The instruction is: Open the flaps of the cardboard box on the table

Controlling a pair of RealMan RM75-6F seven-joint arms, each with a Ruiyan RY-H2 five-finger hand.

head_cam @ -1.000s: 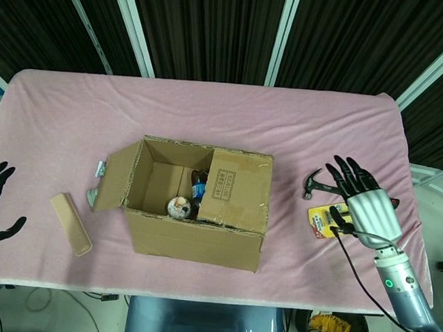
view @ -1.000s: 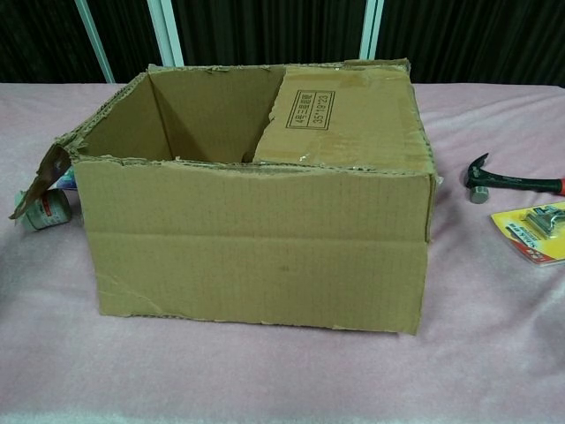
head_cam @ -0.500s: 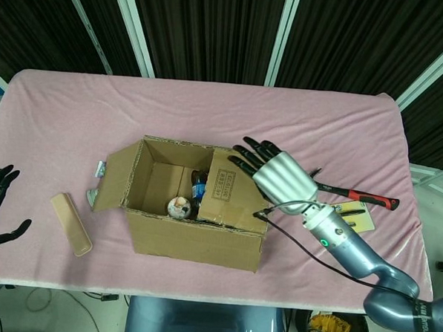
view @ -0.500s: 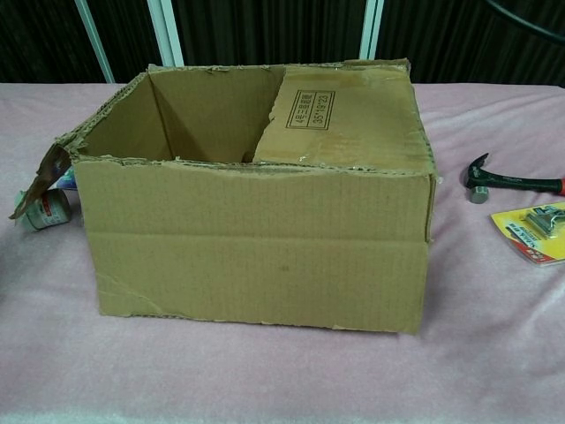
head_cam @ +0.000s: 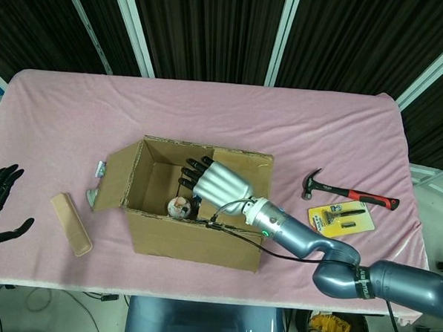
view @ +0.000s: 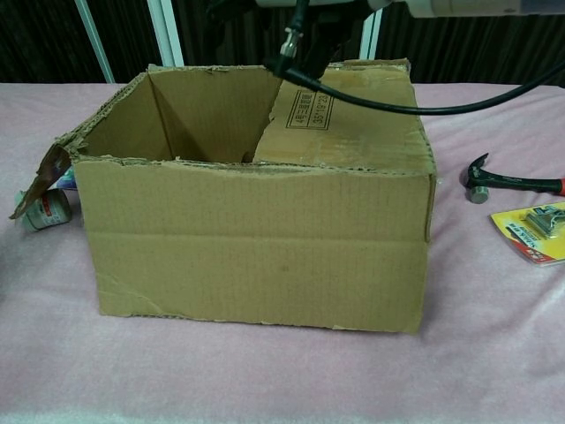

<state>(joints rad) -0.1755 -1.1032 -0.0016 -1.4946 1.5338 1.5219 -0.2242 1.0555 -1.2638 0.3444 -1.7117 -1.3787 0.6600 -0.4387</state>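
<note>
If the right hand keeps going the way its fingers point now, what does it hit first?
Probably the box's inner left wall or open left flap; the right hand points left across the opening. Depth is unclear, so it may pass above.

We see even, bright light from above; the box (view: 256,238) throws soft shadows, both pictures are sharp, without glare.

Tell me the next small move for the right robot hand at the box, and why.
Probably hook the fingertips under the free edge of the right flap and lift it outward. That flap lies folded over the cardboard box, while the left flap already stands open. The right robot hand hovers over that edge, fingers spread, holding nothing.
</note>
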